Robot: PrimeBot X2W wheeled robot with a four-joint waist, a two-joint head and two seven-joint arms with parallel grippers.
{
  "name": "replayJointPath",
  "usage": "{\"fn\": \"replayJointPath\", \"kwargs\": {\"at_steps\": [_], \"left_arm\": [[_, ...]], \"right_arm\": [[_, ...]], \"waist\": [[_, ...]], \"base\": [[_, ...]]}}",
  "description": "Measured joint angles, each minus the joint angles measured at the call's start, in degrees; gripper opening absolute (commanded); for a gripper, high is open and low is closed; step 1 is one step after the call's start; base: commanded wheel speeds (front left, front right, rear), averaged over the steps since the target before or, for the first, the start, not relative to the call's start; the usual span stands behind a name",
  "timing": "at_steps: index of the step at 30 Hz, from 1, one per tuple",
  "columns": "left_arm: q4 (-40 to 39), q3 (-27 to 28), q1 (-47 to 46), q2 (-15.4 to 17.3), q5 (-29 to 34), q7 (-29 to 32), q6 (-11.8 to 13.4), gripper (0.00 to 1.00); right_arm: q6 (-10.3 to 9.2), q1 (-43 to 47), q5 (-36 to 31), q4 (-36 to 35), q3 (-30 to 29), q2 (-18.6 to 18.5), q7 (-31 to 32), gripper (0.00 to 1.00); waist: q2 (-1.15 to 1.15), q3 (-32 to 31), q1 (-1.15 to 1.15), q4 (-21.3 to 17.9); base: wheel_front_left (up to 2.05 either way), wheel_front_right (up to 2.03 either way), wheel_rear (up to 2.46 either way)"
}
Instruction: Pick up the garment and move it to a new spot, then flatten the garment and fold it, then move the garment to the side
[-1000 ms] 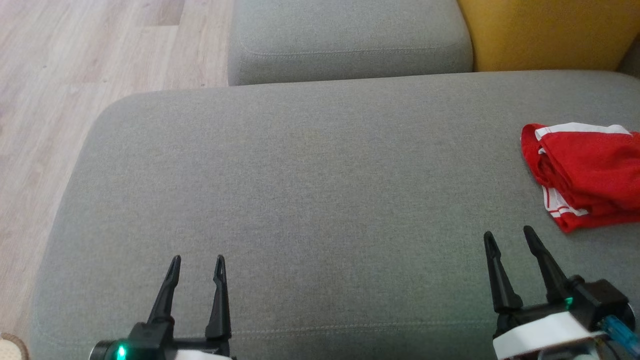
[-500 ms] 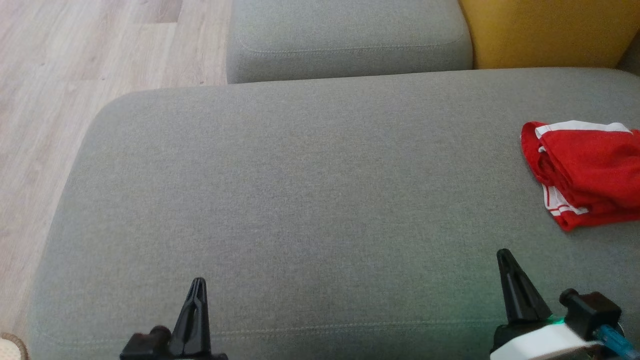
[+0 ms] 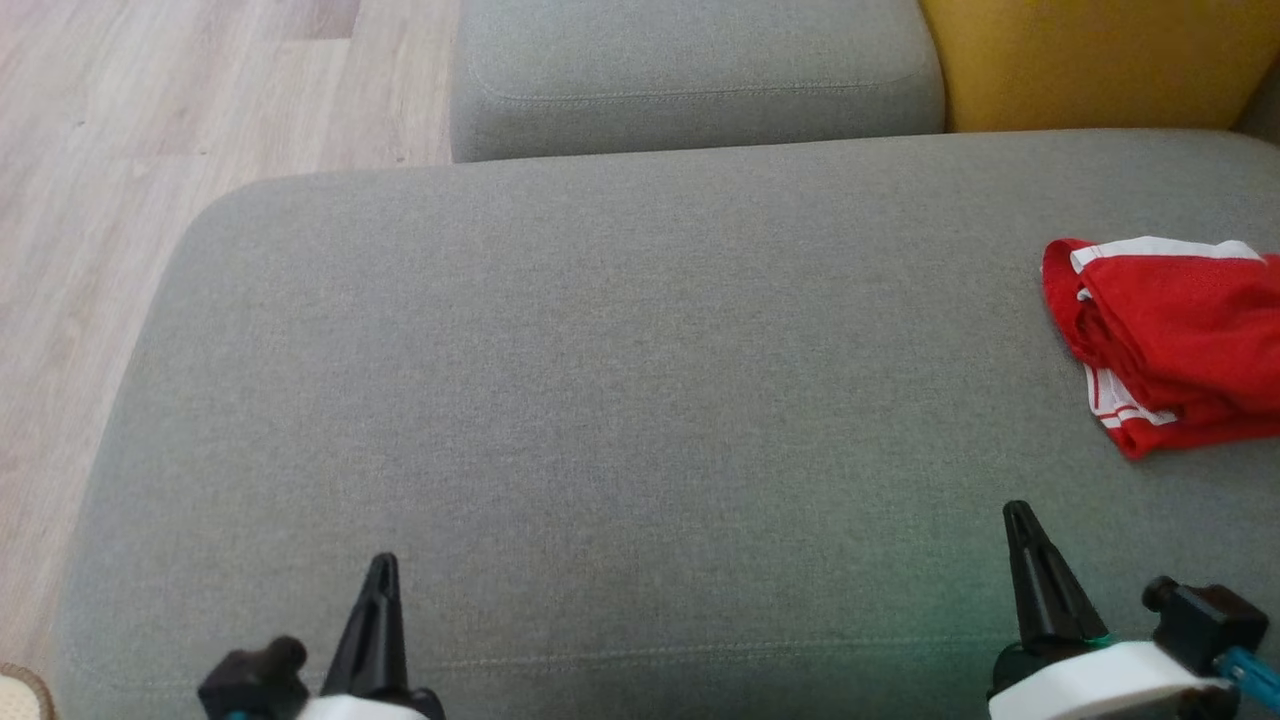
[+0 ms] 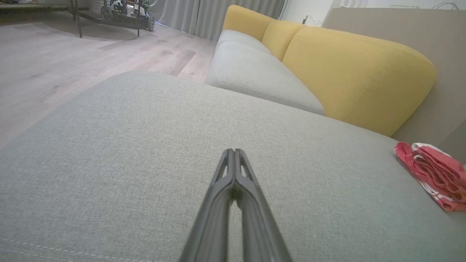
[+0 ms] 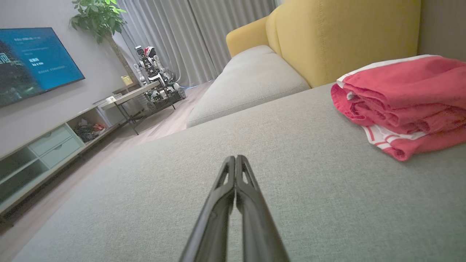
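The garment (image 3: pixel 1175 340) is red with white trim and lies folded in a thick stack at the right edge of the grey sofa cushion (image 3: pixel 620 380). It also shows at the right in the left wrist view as the garment (image 4: pixel 435 174), and large at the upper right in the right wrist view as the garment (image 5: pixel 404 105). My left gripper (image 3: pixel 381 568) hangs low at the front left, shut and empty; its closed tips (image 4: pixel 233 153) hover over bare cushion. My right gripper (image 3: pixel 1018 515) sits at the front right, shut and empty, short of the garment, with its closed tips over bare cushion.
A second grey seat cushion (image 3: pixel 690 70) lies beyond the big one, with a yellow backrest (image 3: pixel 1090 60) at the far right. Wooden floor (image 3: pixel 120 150) runs along the left side. A TV (image 5: pixel 32 62), a low cabinet and a plant stand across the room.
Both grippers went from open to shut with nothing in them and drew back toward the bottom edge. The head camera shifted slightly; the garment stayed put.
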Motion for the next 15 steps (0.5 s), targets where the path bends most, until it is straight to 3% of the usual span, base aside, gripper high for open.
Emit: {"fn": "replayJointPath", "kwargs": {"at_steps": [15], "left_arm": [[2.03,1.08,-1.77,0.26,-10.07,1.99,-1.75,0.00]], "right_arm": [[0.00,-1.53,9.67,1.00,-0.09,-0.13,1.75,0.00]], "waist": [[0.00,0.44,0.00,-0.13]], "base": [[0.00,0.00,0.00]]}}
